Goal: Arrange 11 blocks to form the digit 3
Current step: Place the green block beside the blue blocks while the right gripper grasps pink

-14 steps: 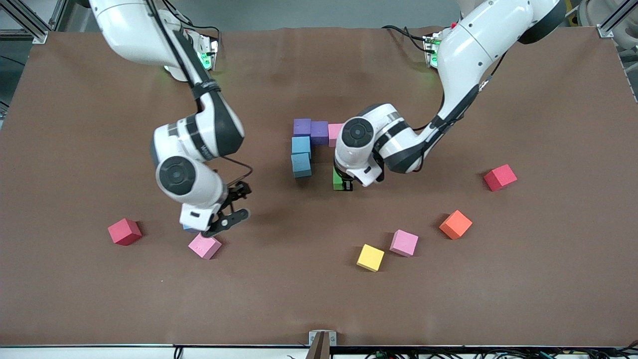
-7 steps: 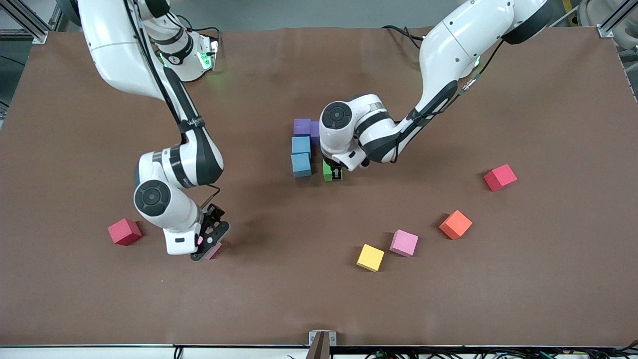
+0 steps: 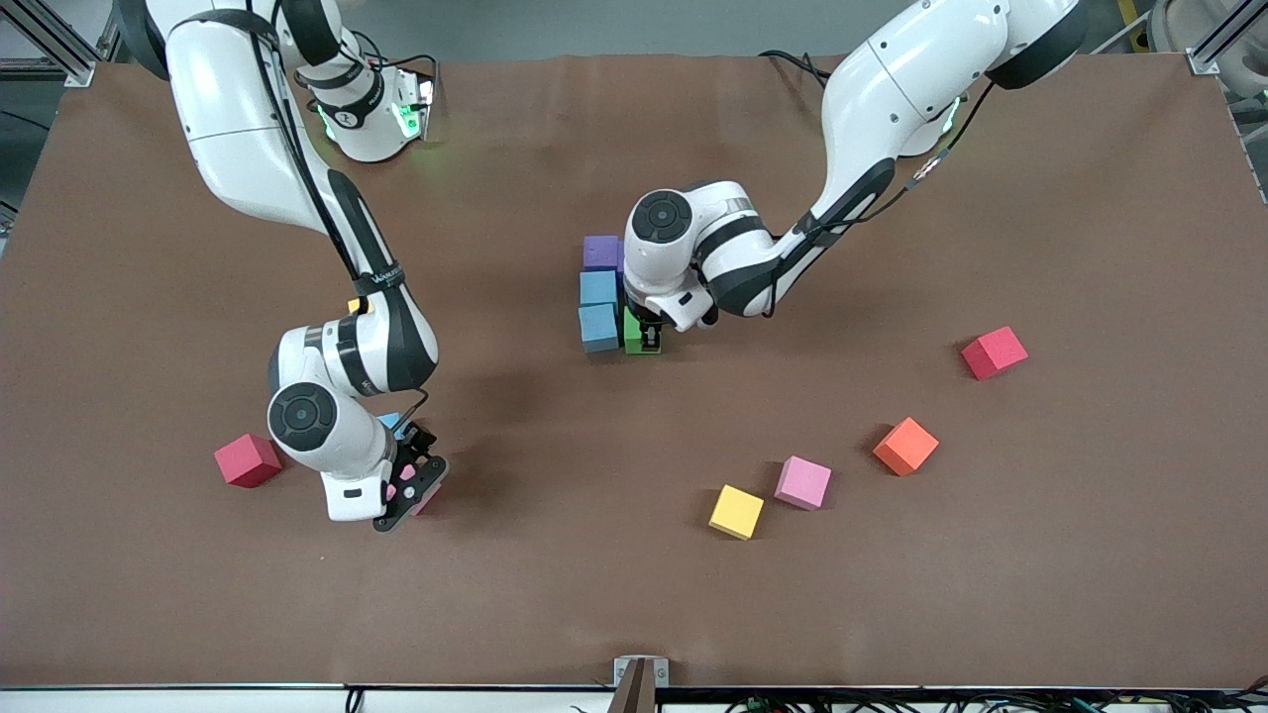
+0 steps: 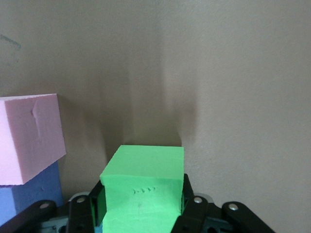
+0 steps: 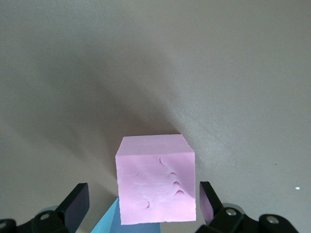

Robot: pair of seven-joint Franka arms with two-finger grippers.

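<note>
Cubes of matte foam lay scattered across the brown bench [image 3: 991,594], each with flat faces and crisp edges. Nearest the front camera sat the yellow cube [image 3: 736,512], with a loose pink cube [image 3: 802,482] just beside it and the orange cube [image 3: 905,446] a little farther, toward the left arm's end. Toward the right arm's end, the right tool [image 3: 401,487] had its fingers spread on either side of another pink cube [image 5: 156,186], not touching its faces; the right wrist view showed shallow dents pressed into that cube's top and a blue cube [image 5: 114,221] peeking out beside it. A red cube [image 3: 248,459] rested near that tool, and a 2nd red cube [image 3: 994,353] sat well apart, toward the left arm's end.

Farther from the camera stood the unfinished digit 3 [image 3: 600,297]: a purple cube [image 3: 600,252] at its farthest corner, with 2 blue cubes [image 3: 598,309] in a line coming nearer from it. The left tool [image 3: 648,342] was clamped on the green cube [image 3: 632,332], which sat low, just beside the nearer blue cube. In the left wrist view the green cube [image 4: 143,187] filled the space between the black fingers, its face marked by a short row of small dimples, and a pink cube [image 4: 30,137] showed above a blue one.
</note>
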